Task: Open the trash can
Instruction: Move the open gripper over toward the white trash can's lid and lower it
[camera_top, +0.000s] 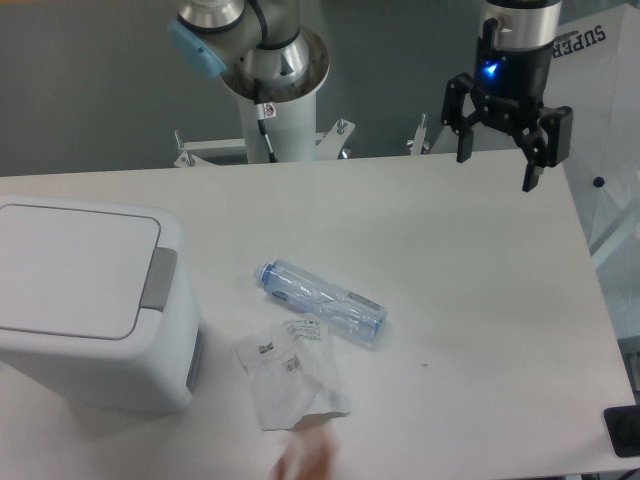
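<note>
The trash can (90, 310) is a large white boxy bin at the left of the table, with its flat pale-grey lid (70, 268) down and a grey push tab (159, 279) on its right side. My gripper (497, 170) hangs open over the table's far right corner, well away from the trash can, with nothing between its fingers.
A clear plastic bottle (322, 302) lies on its side mid-table. A crumpled clear wrapper (290, 372) lies just in front of it. A blurred pinkish shape (305, 458) shows at the bottom edge. The arm's base (275, 70) stands behind the table (470, 300). A dark object (624, 432) sits at the right corner.
</note>
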